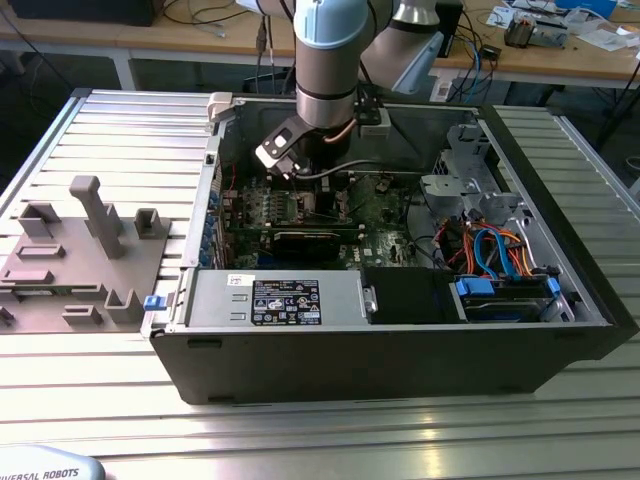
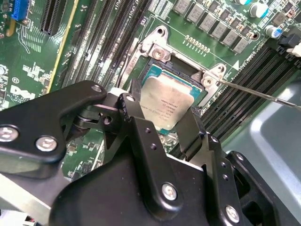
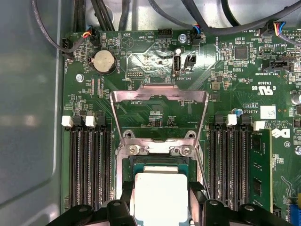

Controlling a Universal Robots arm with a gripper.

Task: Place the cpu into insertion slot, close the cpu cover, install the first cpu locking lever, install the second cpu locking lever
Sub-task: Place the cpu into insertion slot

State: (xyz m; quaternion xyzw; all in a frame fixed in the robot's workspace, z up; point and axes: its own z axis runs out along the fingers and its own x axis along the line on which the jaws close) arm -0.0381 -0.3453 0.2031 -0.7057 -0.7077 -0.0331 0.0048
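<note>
The tool (image 3: 161, 197) clamps the cpu (image 3: 161, 188) at the slot (image 3: 160, 162); the cover (image 3: 159, 96) stands open. In the exterior view, that is the case's (image 1: 400, 360) 11 o'clock.

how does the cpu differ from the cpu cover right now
The cpu is a solid silvery square; the cpu cover is a frame with a window. The cpu sits level in the gripper; the cpu cover is swung open, clear of it. Both are silvery metal.
</note>
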